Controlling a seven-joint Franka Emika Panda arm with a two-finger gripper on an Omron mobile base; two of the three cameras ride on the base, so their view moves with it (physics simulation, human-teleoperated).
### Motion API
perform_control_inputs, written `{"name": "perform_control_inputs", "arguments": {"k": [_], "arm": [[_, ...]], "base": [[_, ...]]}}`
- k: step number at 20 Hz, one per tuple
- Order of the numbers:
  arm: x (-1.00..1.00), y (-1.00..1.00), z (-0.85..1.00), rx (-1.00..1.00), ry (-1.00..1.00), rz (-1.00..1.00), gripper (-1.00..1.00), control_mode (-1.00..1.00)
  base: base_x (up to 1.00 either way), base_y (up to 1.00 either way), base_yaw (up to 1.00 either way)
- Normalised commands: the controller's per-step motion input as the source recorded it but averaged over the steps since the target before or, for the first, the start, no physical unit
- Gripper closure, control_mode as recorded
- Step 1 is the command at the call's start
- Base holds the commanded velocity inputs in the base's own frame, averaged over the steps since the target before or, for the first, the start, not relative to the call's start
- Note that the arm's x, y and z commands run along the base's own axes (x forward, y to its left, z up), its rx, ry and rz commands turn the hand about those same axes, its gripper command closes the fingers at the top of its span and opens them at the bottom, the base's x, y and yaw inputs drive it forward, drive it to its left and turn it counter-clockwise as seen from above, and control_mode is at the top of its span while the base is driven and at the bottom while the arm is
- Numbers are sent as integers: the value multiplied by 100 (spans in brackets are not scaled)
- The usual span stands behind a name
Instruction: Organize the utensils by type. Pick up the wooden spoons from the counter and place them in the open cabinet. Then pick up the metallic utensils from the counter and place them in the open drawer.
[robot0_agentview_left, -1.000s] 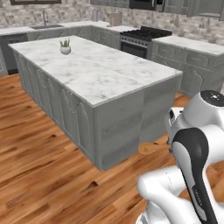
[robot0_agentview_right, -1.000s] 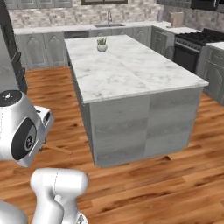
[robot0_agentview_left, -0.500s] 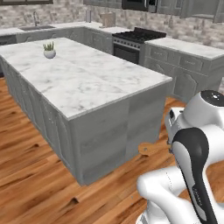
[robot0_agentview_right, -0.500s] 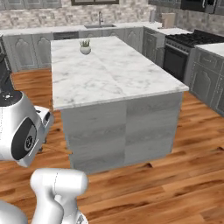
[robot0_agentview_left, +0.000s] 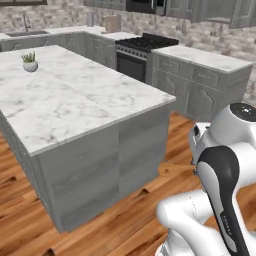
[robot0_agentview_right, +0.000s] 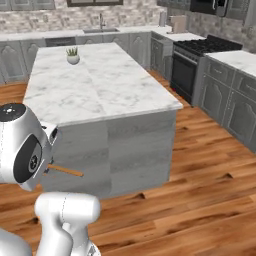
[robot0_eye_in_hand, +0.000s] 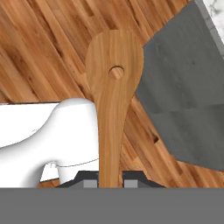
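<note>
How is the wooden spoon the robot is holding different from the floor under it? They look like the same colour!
The wooden spoon is one smooth pale piece with a small round hole in its flat head; the floor is many darker, streaky planks. The spoon is held up in the gripper, sticking out over the floor, which lies flat. Both are orange-brown wood.
</note>
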Motion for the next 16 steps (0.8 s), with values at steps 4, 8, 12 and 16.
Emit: {"name": "perform_control_inputs", "arguments": {"k": [4,8,12,16], "arm": [[0,0,0,0,0,0,100,100],[0,0,0,0,0,0,100,100],[0,0,0,0,0,0,100,100],[0,0,0,0,0,0,100,100]], "base": [[62,-68,0],[63,-67,0],[67,-66,0],[73,-64,0]]}}
